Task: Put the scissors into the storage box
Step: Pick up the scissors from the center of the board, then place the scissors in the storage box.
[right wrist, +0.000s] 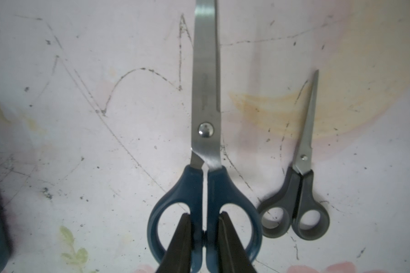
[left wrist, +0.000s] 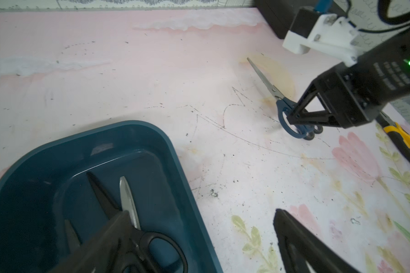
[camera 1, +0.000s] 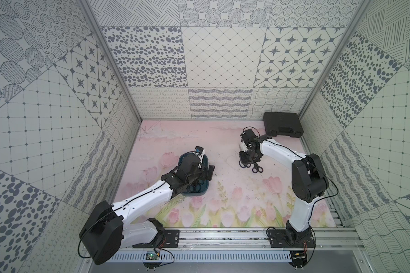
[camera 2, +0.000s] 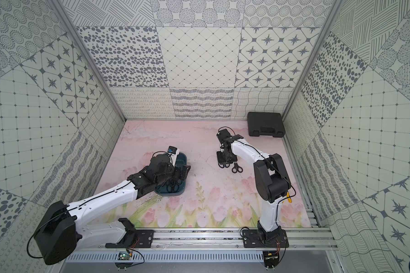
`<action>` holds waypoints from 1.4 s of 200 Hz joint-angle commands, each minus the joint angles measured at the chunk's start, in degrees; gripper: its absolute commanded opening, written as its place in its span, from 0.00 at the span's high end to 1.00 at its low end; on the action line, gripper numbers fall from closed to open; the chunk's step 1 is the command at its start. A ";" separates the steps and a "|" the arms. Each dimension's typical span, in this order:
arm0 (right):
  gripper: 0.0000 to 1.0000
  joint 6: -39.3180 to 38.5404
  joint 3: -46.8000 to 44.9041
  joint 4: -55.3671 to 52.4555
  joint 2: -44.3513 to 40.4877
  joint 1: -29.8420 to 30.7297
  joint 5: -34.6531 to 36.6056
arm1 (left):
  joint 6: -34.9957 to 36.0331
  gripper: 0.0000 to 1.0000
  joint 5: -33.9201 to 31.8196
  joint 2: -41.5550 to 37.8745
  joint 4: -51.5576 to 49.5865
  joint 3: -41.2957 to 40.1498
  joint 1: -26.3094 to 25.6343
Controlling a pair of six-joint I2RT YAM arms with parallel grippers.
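Observation:
The blue-handled scissors [right wrist: 205, 113] are held up off the pink mat. My right gripper [right wrist: 204, 216] is shut on them, one finger through each loop and pinching the inner handle bars; the left wrist view shows the same grip on the blue-handled scissors [left wrist: 285, 115]. A small black-handled pair of scissors [right wrist: 301, 189] lies right beside them, apart from the gripper. The teal storage box [left wrist: 137, 124] holds black-handled scissors [left wrist: 156, 245]. My left gripper [left wrist: 201, 212] hangs open over the box's edge, holding nothing. In both top views the left arm covers much of the storage box [camera 1: 199, 192] [camera 2: 184, 158].
A black hard-shell case [camera 1: 282, 124] sits in the back right corner. Yellow-and-black pliers [left wrist: 402, 144] lie on the mat beyond the right gripper. Patterned walls close in the table on three sides, and a metal rail [camera 1: 223, 238] runs along the front.

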 commanded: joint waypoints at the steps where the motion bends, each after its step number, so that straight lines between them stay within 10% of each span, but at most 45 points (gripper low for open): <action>1: 1.00 1.46 4.09 -1.74 -4.23 3.91 -0.94 | -4.66 0.01 -3.30 -4.78 -2.45 -1.85 5.56; 77: 1.00 11.22 12.17 -0.99 -1.43 20.55 -9.59 | -15.69 0.01 -9.82 -18.46 -15.80 -7.90 17.37; 134: 1.00 28.31 8.51 19.74 5.72 24.94 -23.90 | -17.44 0.01 -14.20 -22.63 -21.93 -7.20 18.02; 201: 1.00 28.31 11.99 19.74 11.49 26.22 -20.41 | -15.39 0.01 -11.46 -22.50 -21.10 -6.96 18.02; 280: 0.51 25.64 13.42 18.37 10.36 26.01 -19.25 | -15.47 0.01 -12.77 -22.62 -21.97 -5.57 18.02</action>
